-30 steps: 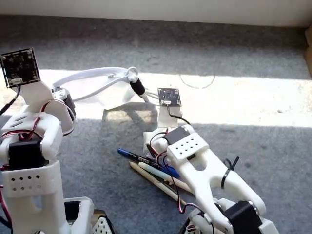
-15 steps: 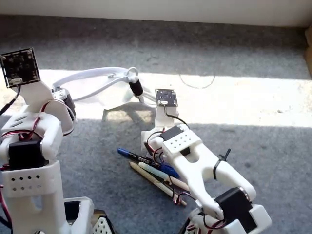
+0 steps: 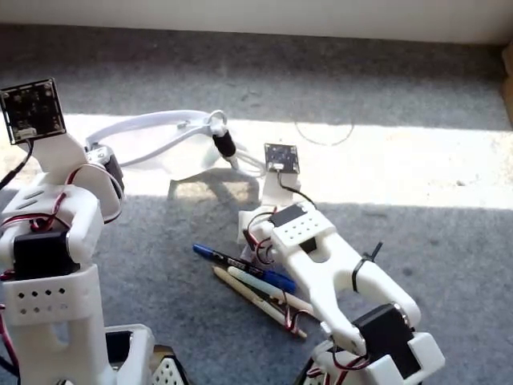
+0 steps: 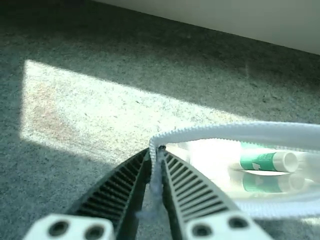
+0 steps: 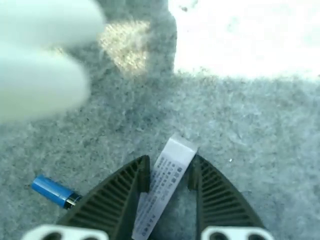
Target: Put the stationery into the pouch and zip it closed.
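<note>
Several pens [image 3: 240, 274] lie on the carpet beside my right arm, not yet packed. One green tube [image 4: 265, 161] sits inside the pouch [image 4: 240, 131]. My left gripper [image 4: 156, 150] pinches the pouch rim; my right gripper [image 5: 170, 159] clamps a white strip [image 5: 167, 180]. Zip open.

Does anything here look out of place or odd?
A black-and-white strap seems to poke out of the pouch at an angle, and several pens lie in a loose pile on the carpet, outside it.
</note>
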You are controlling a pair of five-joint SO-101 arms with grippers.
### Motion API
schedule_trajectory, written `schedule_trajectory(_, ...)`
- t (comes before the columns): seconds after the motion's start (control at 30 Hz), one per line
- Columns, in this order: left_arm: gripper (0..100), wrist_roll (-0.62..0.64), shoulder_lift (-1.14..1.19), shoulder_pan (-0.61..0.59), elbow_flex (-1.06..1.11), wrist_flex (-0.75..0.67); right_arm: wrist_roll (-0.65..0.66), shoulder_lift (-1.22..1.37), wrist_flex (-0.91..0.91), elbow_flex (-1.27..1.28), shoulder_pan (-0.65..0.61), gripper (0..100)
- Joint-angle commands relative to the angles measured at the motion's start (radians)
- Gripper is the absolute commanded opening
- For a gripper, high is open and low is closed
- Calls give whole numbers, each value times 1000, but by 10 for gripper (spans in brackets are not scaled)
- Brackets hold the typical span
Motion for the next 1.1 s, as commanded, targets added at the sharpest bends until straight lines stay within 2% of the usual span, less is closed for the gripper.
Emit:
schedule_trajectory(0.0,11,-9,31,-12,-4,-2,0,-8,-12,-58,15,112)
schedule_trajectory(0.27,11,-9,31,-12,-4,-2,8,-15,70,-61,48,112)
schedule_trajectory(0.67,11,-9,31,-12,-4,-5,212,-16,71,-61,217,109)
schedule_trajectory(0.77,11,-9,31,-12,-4,-5,226,-16,85,-61,226,109)
schedule_trajectory(0.93,11,-9,31,-12,-4,-5,226,-7,222,-143,228,109)
schedule_trajectory(1.07,11,-9,31,-12,-4,-3,226,-5,229,-171,228,109)
